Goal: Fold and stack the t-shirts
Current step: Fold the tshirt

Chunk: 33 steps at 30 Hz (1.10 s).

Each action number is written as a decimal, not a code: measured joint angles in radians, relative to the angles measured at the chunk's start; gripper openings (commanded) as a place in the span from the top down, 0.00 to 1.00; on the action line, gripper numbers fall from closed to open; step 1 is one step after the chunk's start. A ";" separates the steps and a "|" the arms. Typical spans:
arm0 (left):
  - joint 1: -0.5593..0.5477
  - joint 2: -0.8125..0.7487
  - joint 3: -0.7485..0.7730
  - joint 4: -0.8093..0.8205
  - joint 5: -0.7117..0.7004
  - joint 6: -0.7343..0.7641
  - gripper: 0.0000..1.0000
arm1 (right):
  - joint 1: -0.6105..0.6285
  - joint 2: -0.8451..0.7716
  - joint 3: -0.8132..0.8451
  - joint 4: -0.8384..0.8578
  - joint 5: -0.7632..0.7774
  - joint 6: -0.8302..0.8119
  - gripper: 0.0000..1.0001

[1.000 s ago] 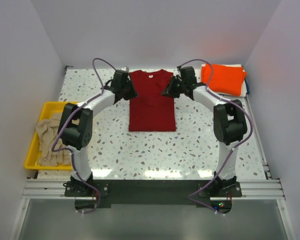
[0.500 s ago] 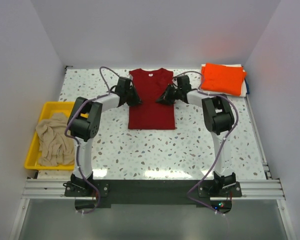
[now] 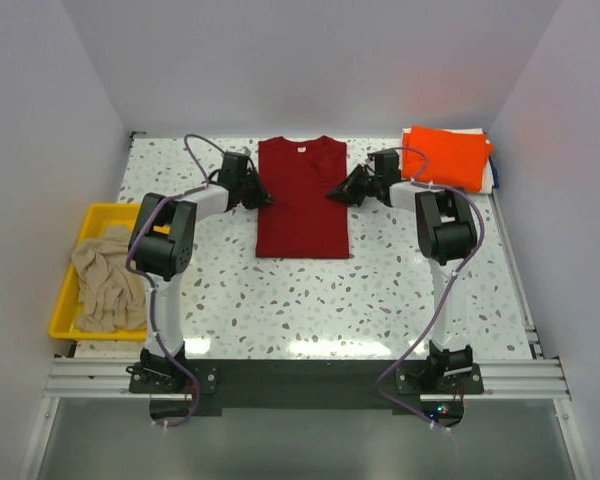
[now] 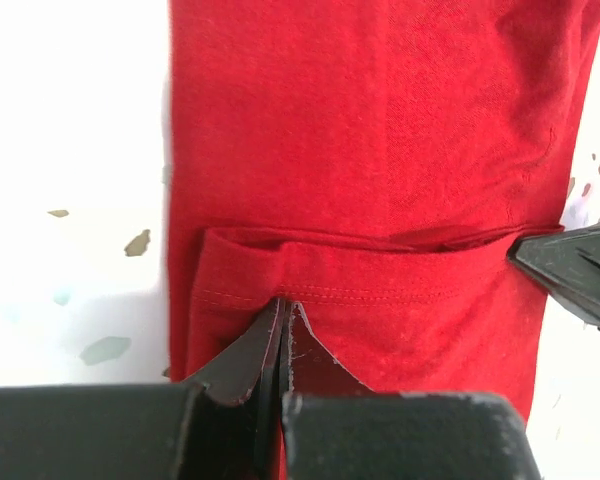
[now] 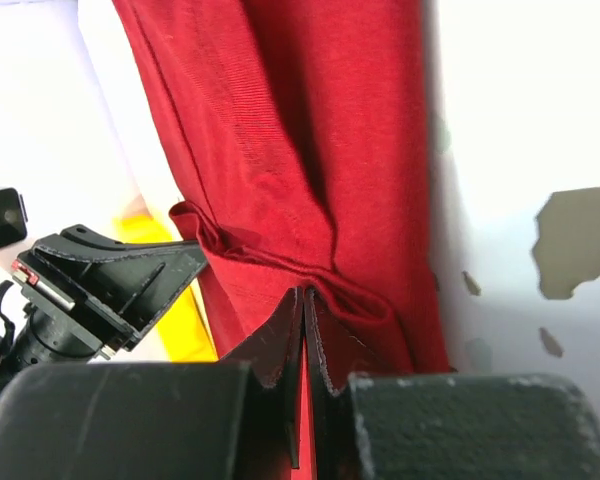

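**Top view:** dark red t-shirt [image 3: 302, 205] flat at upper centre of the worktop [image 3: 310, 290]; orange t-shirt [image 3: 445, 157] at upper right; beige t-shirt [image 3: 105, 280] in yellow tray [image 3: 100, 211], left.
**Left wrist:** left gripper [image 4: 283, 306] jaws pinch its sleeve fold.
**Right wrist:** right gripper [image 5: 305, 296] jaws pinch the opposite fold.

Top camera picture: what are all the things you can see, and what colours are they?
red tee: 1, dark red, lying flat at the middle of the table's far side
orange tee: 1, bright orange, far right corner
beige tee: 1, beige, crumpled in the tray
tray: 1, yellow, left edge
table: 1, white with specks
arms: 2, white and black, near edge
left fingers: black, shut on the red tee's left side
right fingers: black, shut on its right side
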 measured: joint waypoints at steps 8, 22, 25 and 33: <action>0.020 0.000 0.000 -0.002 0.008 -0.001 1.00 | -0.017 0.022 -0.001 0.029 -0.037 0.047 0.94; 0.060 -0.075 -0.012 -0.034 0.058 -0.018 0.94 | -0.043 -0.076 -0.061 -0.019 -0.027 0.033 0.77; 0.060 -0.200 -0.087 -0.031 0.069 -0.037 0.94 | -0.035 -0.224 -0.186 -0.030 -0.006 0.019 0.75; -0.039 -0.574 -0.436 0.003 0.047 -0.106 0.94 | 0.092 -0.601 -0.572 0.029 0.043 -0.015 0.75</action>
